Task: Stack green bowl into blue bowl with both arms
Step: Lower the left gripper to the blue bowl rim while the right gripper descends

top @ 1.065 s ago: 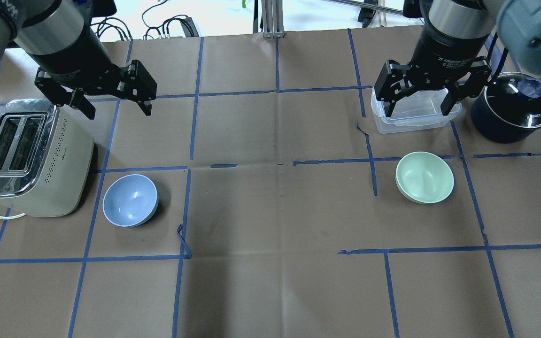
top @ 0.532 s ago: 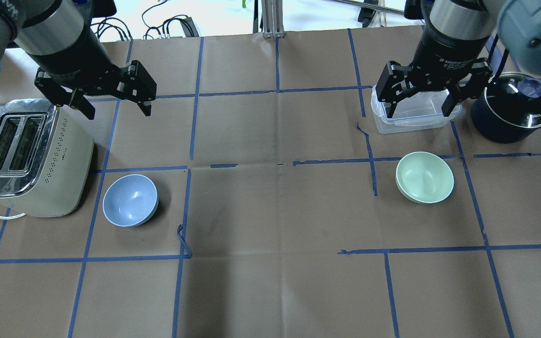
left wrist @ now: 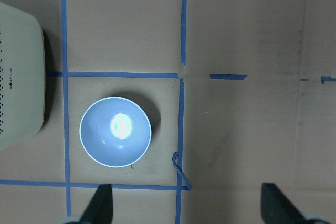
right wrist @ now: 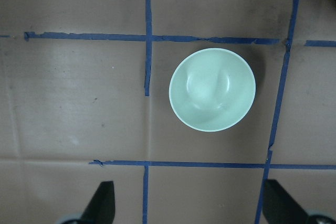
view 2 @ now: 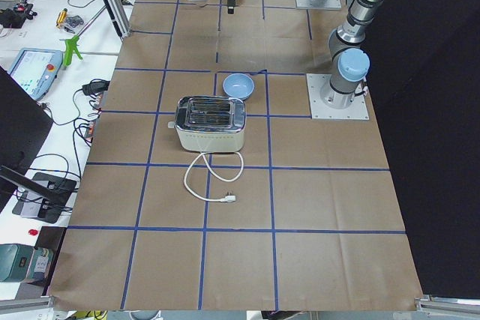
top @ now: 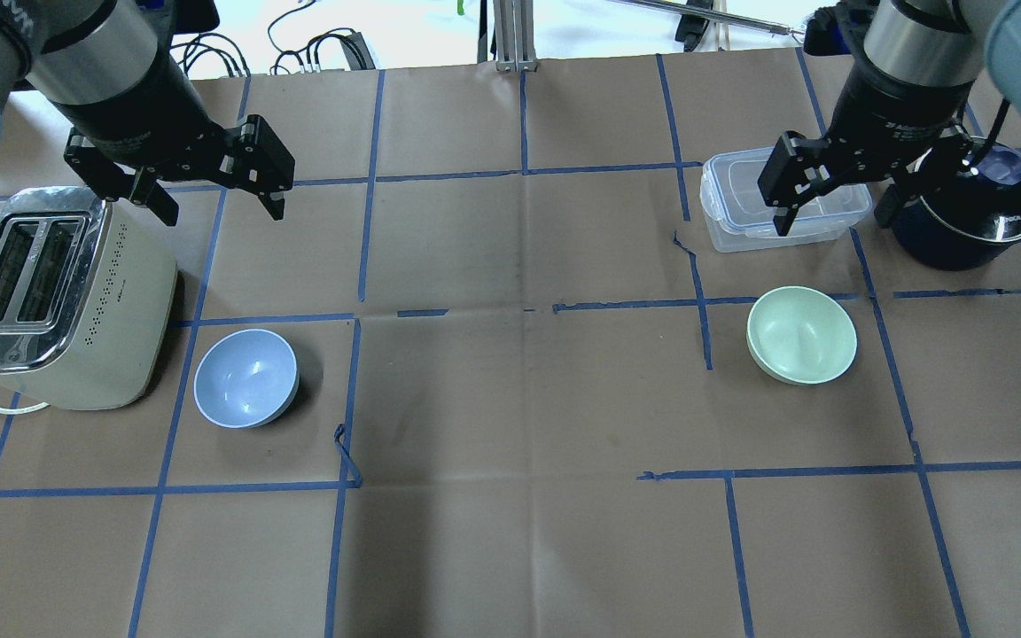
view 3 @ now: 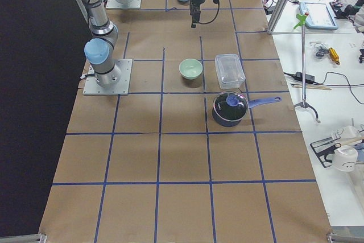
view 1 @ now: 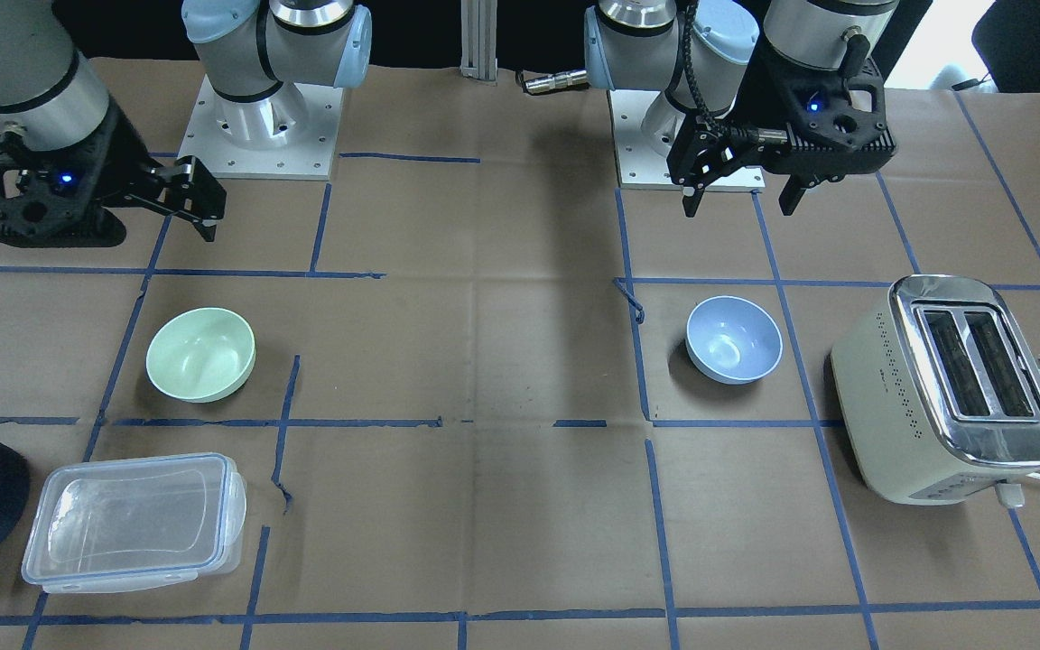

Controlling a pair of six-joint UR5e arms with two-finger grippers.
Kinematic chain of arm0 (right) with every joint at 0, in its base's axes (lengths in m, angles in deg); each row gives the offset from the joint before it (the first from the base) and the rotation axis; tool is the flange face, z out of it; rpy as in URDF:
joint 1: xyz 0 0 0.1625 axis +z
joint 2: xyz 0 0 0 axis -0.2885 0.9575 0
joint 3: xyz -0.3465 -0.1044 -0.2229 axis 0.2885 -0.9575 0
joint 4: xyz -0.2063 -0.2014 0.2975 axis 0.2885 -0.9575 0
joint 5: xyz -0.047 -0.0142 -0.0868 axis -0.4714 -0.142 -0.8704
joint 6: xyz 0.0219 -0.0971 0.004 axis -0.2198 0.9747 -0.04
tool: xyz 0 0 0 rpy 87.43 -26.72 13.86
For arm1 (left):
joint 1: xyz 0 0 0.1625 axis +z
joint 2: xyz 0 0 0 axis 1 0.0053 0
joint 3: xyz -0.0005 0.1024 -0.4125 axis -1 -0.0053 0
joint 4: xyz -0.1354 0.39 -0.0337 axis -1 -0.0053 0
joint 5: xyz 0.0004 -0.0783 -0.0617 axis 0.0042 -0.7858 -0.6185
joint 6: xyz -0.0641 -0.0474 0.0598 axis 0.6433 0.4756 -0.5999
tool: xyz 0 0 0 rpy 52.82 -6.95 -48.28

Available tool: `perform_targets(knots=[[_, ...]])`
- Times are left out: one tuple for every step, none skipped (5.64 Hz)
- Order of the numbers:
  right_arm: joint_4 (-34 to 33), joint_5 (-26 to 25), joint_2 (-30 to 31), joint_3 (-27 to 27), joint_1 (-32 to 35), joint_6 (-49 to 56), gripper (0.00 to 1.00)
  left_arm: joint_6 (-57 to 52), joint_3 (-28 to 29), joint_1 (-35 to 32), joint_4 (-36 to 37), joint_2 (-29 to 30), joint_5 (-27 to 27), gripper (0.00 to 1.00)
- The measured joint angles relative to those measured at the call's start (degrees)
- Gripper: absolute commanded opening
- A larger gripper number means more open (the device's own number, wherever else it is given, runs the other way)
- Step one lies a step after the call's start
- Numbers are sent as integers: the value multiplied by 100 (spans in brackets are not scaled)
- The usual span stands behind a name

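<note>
On tbl (top: 510, 399), green bowl (top: 801, 334), blue bowl (top: 245, 378), both empty, apart

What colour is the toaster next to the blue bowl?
The toaster is cream with a shiny silver top, clearest in the front-facing view.

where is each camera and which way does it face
Overhead: behind the robot, looking down; left end effector and right end effector, both open.
Front-facing: opposite the robot, facing it; both end effectors.
Exterior left: toaster end; left arm near.
Exterior right: pot end; right arm near.
Left wrist: straight down on blue bowl; fingertips.
Right wrist: straight down on green bowl; fingertips.
Shared: overhead and front-facing show both bowls, mirrored.
</note>
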Motion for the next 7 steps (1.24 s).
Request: perform_targets(knots=[[-60, 31, -2, 203, -616, 742, 100, -149, -126, 176, 1, 12, -11, 98], [-237, 75, -5, 457, -1248, 1425, 100, -452, -461, 475, 46, 23, -39, 98], [-589, 94, 4, 731, -1682, 1889, 100, -744, -976, 737, 326, 36, -64, 98], [-965, 96, -2, 969, -1833, 1959, 100, -882, -1645, 890, 911, 71, -81, 97], [-1324, 93, -93, 1146, -1802, 1685, 100, -920, -2310, 930, 1705, 185, -86, 97], [-1757, 92, -282, 1271, -1607, 1264, 100, -933, -2793, 919, 2477, 397, -88, 94], [-2176, 92, -483, 1401, -1341, 927, 100, -951, -3011, 903, 2872, 667, -88, 94]])
